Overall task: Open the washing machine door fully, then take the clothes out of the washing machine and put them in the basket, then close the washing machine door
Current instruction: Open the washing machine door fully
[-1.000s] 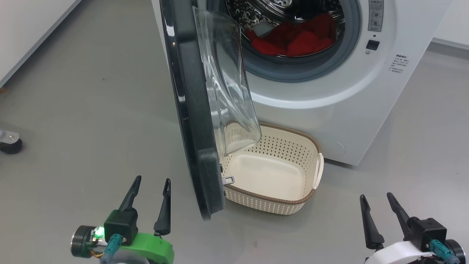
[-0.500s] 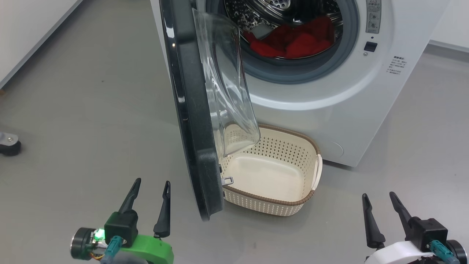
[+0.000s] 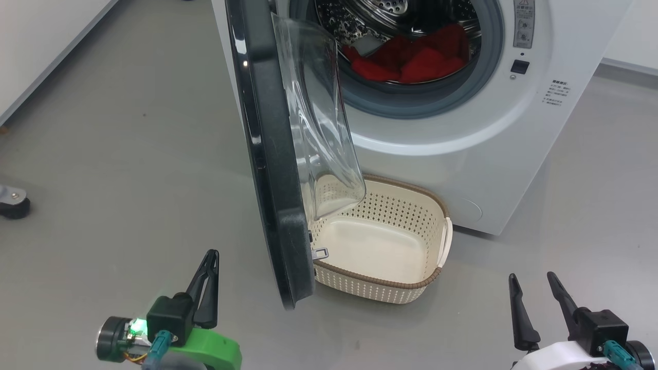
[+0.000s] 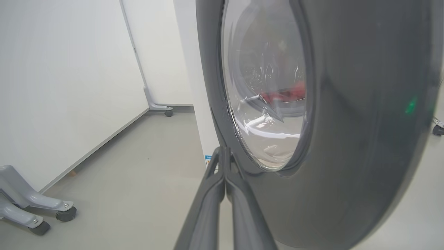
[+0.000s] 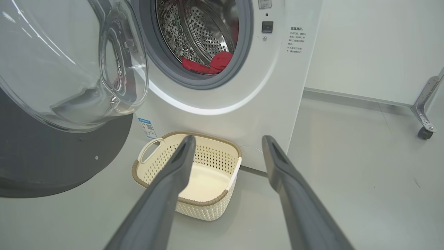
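The washing machine [image 3: 462,128] [image 5: 242,86] stands ahead with its door [image 3: 267,169] [image 4: 347,121] [image 5: 52,146] swung about halfway out, edge-on to the head view. Red clothes [image 3: 411,56] [image 5: 208,64] lie in the steel drum. The cream basket [image 3: 380,241] [image 5: 190,173] sits empty on the floor in front of the machine, partly behind the door. My left gripper [image 3: 208,257] [image 4: 224,151] is shut on nothing, low and left of the door's outer face. Low at the right, well short of the basket, my right gripper [image 3: 532,277] [image 5: 227,139] is open.
Grey floor [image 3: 128,154] stretches to the left up to a white wall. A caster [image 3: 13,203] sits at the far left, wheeled stand feet [image 4: 31,208] show near that wall, and another wheeled leg [image 5: 425,114] stands right of the machine.
My left gripper's fingers have closed together on nothing. The right gripper, door, clothes and basket are as before; the head camera shifted slightly.
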Controlling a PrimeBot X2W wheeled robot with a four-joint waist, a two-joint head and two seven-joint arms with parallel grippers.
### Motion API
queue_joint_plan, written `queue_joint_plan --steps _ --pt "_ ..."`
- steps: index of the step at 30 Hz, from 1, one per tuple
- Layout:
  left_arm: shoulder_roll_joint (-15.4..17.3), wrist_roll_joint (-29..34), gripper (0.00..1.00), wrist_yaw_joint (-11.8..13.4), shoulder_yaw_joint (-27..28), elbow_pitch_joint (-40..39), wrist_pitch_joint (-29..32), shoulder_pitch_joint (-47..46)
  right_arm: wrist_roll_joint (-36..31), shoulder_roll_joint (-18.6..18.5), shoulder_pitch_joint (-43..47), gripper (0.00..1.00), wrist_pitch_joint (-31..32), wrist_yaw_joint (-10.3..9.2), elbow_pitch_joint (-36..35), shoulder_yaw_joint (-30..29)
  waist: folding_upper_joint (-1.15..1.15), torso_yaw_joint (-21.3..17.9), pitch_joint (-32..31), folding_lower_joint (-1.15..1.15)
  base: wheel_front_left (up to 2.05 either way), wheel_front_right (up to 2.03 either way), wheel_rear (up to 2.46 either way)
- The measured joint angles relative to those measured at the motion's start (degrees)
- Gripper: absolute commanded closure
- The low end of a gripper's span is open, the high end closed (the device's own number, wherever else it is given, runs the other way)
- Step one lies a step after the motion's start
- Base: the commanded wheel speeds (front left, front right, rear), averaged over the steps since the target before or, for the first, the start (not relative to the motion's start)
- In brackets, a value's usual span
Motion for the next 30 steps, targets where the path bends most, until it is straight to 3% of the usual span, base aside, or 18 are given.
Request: queue_joint_plan --steps 12,21,26,30 --pt "0.7 0.7 1.0 0.0 2.0 -5.6 0.0 -3.0 -0.5 0.5 0.0 0.0 0.0 0.07 0.0 -0.9 0.0 0.4 0.0 0.0 0.0 0.0 0.0" --pt "1.3 1.7 1.0 0.1 3.6 -14.3 -0.3 -8.2 -0.7 1.1 0.0 0.0 0.0 0.29 0.1 -1.2 0.0 0.5 -0.2 0.0 0.0 0.0 0.0" --pt "1.2 2.3 1.0 0.0 1.8 -19.5 -0.3 -10.9 -0.9 1.3 0.0 0.0 0.0 0.6 0.2 -1.6 0.0 0.5 -0.1 0.0 0.0 0.0 0.0" --pt "0.8 2.3 1.0 -1.6 -1.2 -22.4 -0.3 -11.4 -1.0 1.6 0.0 0.0 0.0 0.64 0.3 -1.7 0.0 0.4 -0.1 0.0 0.0 0.0 0.0"
